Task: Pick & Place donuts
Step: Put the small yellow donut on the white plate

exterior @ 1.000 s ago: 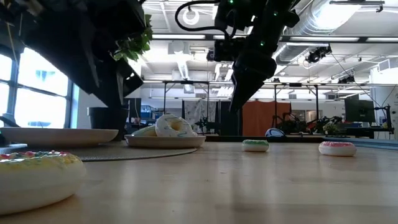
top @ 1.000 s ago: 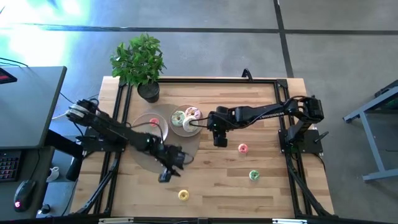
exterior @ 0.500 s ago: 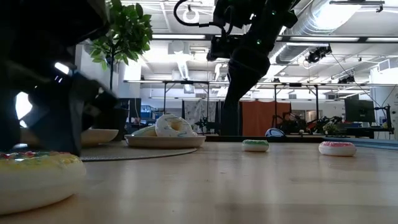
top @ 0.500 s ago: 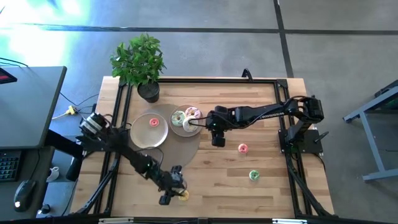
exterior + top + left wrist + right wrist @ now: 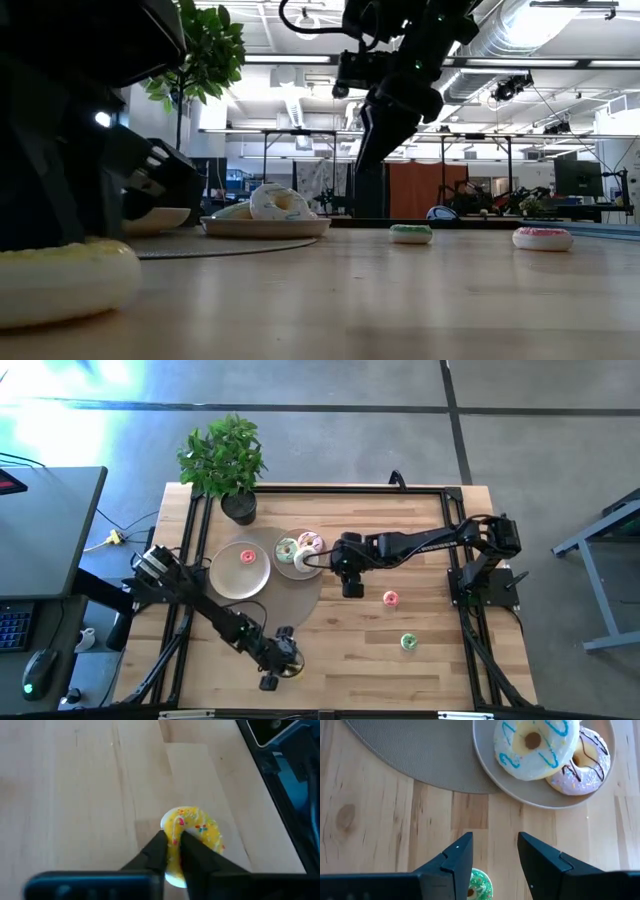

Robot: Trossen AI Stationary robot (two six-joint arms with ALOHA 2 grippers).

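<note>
A yellow mini donut (image 5: 197,832) lies near the table's front edge, and my left gripper (image 5: 173,847) is shut on it; in the high view the gripper (image 5: 286,666) covers it. My right gripper (image 5: 351,578) hangs open above the table, right of a plate (image 5: 284,568) holding larger iced donuts (image 5: 535,740). In the right wrist view a green mini donut (image 5: 478,888) lies on the table below its fingers, untouched. A second plate (image 5: 228,582) carries a pink mini donut (image 5: 247,557). A pink donut (image 5: 390,598) and a green donut (image 5: 408,642) lie flat on the wood. My left gripper pinches a section of the yellow donut's ring (image 5: 173,840) between its two fingers (image 5: 156,851), coming from above and slanting down. Whether one finger stands in the hole, I cannot tell. The donut lies flat with its underside on the table (image 5: 60,285).
A potted plant (image 5: 225,460) stands at the table's far left corner. A round grey mat (image 5: 300,600) lies under both plates. A black frame (image 5: 440,490) runs along the table's edges. Bare wood stretches between the loose donuts on the right half.
My left gripper has swung from beside the mat toward the table's near edge and come down over the yellow donut, which stays on the table.
</note>
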